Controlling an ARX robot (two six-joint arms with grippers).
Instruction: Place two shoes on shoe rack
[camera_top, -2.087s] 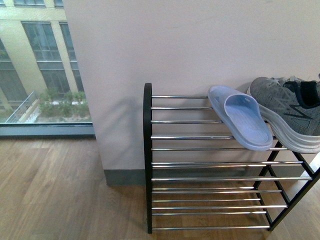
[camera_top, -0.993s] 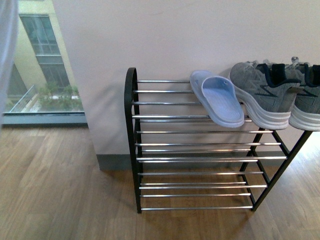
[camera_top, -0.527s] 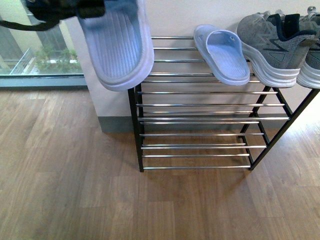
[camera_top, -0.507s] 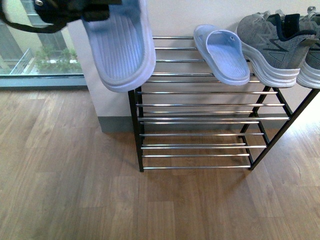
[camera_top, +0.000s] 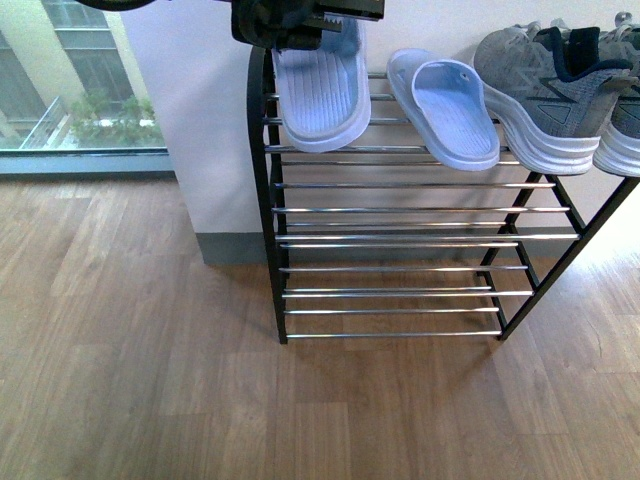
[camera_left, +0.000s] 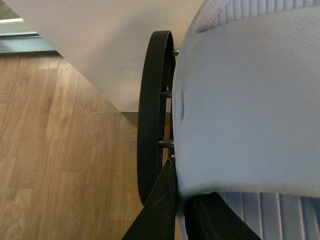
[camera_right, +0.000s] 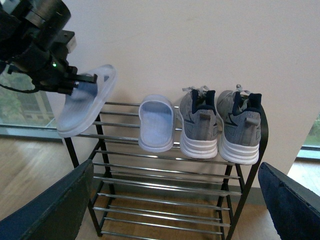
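Note:
Both grey knit shoes (camera_top: 545, 85) (camera_right: 200, 122) stand side by side at the right end of the shoe rack's (camera_top: 262, 200) (camera_right: 165, 172) top tier, the second (camera_right: 241, 125) at its edge. My left gripper (camera_top: 300, 22) (camera_left: 182, 210) is shut on a pale blue slide sandal (camera_top: 320, 95) (camera_left: 250, 100) (camera_right: 85, 107), held tilted, footbed outward, over the top tier's left end. I cannot tell whether it touches the bars. My right gripper (camera_right: 175, 210) hangs open in front of the rack, nothing between its fingers (camera_right: 55, 205).
A second pale blue sandal (camera_top: 445, 105) (camera_right: 157, 122) lies on the top tier between the held one and the shoes. The rack stands against a white wall (camera_top: 200, 120). Wooden floor (camera_top: 150, 380) spreads in front; a window (camera_top: 70, 90) is at left.
My left gripper has carried the sandal rightward and away from the camera, from beside the rack to over the left end of its top tier. Shoes and the other sandal stayed put.

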